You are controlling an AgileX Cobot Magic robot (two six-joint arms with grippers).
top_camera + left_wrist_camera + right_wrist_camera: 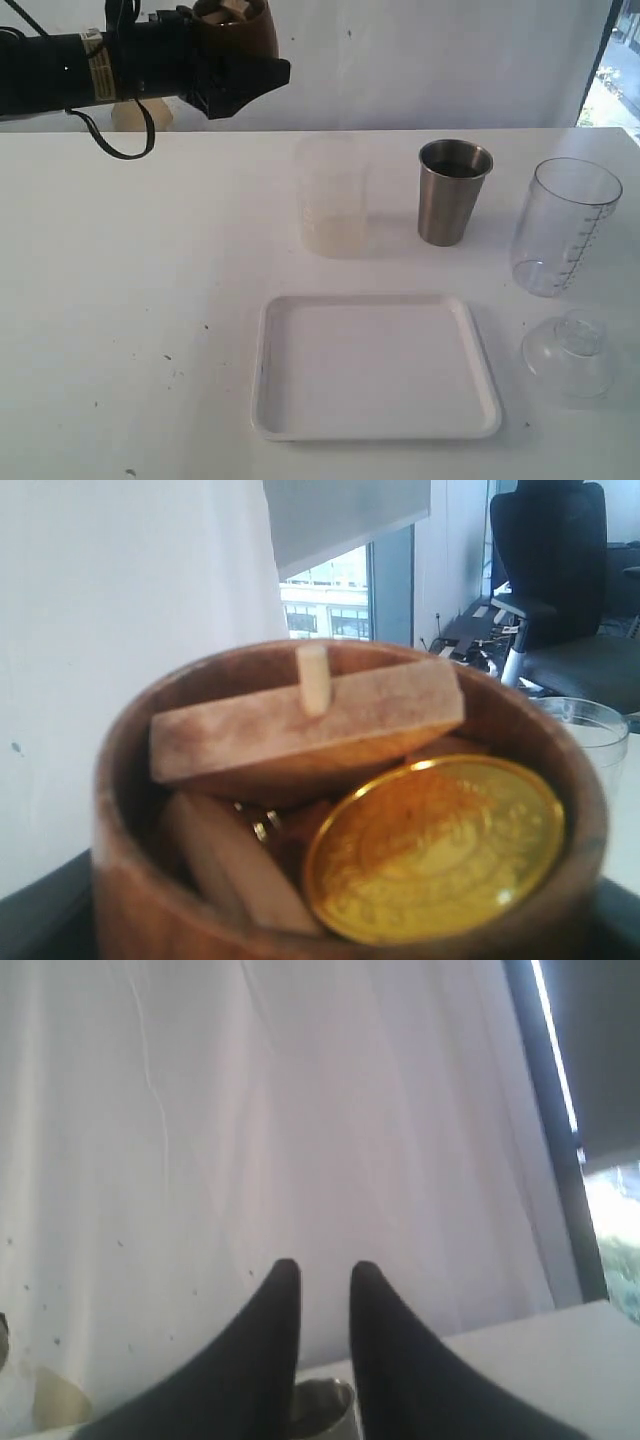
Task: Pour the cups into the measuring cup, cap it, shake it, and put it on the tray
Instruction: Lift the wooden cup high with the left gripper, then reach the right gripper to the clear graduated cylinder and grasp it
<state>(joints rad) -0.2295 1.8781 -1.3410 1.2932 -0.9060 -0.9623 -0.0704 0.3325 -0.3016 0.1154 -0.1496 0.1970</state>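
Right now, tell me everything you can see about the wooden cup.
The wooden cup is small, round-bellied and dark brown, with visible grain and a thick rim. It is full: a pale block with a small peg lies across the top, more wood pieces sit below, and a gold coin leans against the wall. The left end effector grips it roughly upright in the air, high above the table's far left.

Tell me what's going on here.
The left tool holds the wooden cup raised at far left; it is full of wood blocks and a gold coin. The tumbler, measuring cup, clear lid and tray sit untouched. The right tool is empty, slightly open.
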